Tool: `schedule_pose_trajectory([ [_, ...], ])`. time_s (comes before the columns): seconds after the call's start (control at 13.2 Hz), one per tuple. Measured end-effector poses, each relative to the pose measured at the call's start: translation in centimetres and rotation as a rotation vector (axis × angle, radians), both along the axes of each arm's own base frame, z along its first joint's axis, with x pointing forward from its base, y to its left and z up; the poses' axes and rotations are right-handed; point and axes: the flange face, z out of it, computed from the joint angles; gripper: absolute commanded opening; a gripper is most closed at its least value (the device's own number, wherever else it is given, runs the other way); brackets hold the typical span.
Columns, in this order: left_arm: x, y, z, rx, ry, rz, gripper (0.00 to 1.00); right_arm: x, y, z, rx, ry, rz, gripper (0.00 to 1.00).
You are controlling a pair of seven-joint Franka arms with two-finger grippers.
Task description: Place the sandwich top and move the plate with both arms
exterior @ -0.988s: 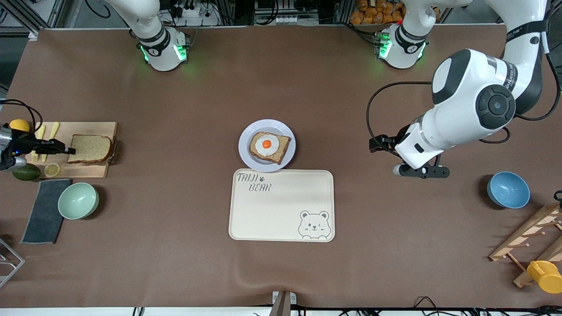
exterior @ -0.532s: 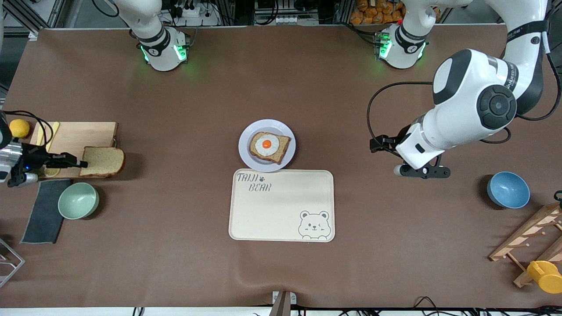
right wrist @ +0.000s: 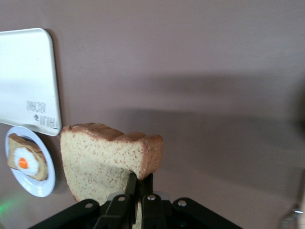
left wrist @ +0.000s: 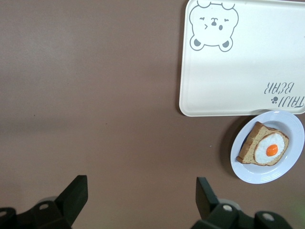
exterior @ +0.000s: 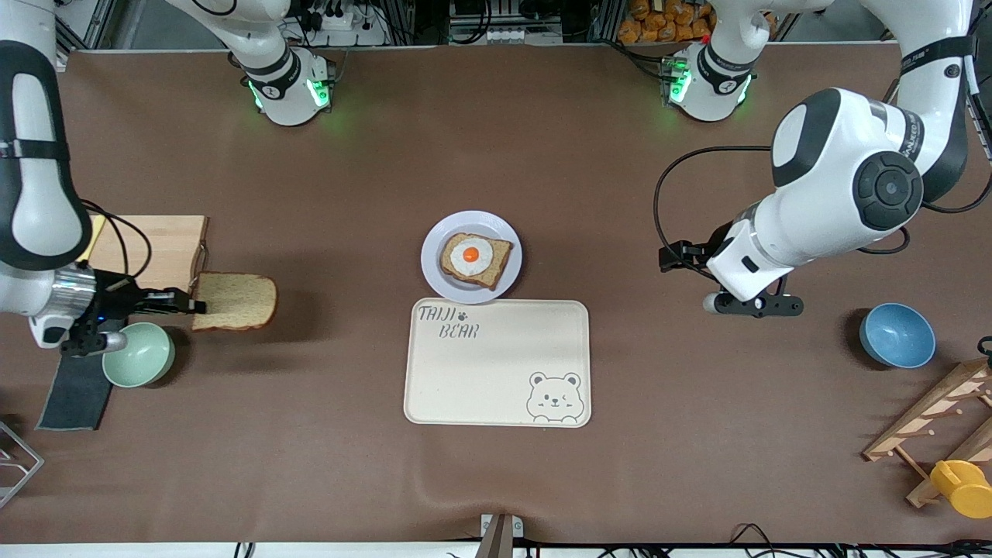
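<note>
While the right end effector (exterior: 198, 307) is clamped tight on one edge of the sandwich top (exterior: 235, 301), that plain brown bread slice hangs in the air over the bare brown tabletop (exterior: 310, 449) just beside the wooden cutting board (exterior: 159, 246), at the right arm's end. In the right wrist view the two fingers (right wrist: 135, 187) pinch the slice at its crust, with the crumb face of the bread turned toward the camera. A pale green bowl (exterior: 139, 354) sits on the tabletop under the right wrist, beside a dark grey cloth (exterior: 74, 391). The plate (exterior: 434, 267) rests near the middle of the tabletop, well apart from the held slice, and carries another bread slice with a fried egg (exterior: 473, 256) on it. The plate touches or nearly touches the upper edge of a cream tray (exterior: 496, 372) with a bear drawing, which lies nearer to the front camera. The left end effector (exterior: 750, 304) hovers over bare tabletop toward the left arm's end, between the plate and a blue bowl (exterior: 897, 335), holding nothing; in the left wrist view its fingers (left wrist: 76, 193) stand spread wide. A wooden rack (exterior: 930, 422) and a yellow cup (exterior: 961, 487) sit at the corner near the blue bowl.
</note>
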Motion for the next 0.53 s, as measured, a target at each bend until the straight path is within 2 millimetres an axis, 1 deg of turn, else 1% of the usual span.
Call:
schedule_pose_trajectory([
  [0.3,0.0,0.0,0.0,0.000,0.000,0.000,1.00,0.5,7.7,0.1,0.043,0.044,-0.007,0.00],
  [0.53,0.0,0.0,0.0,0.000,0.000,0.000,1.00,0.3,12.5,0.0,0.059,0.068,0.002,0.00],
])
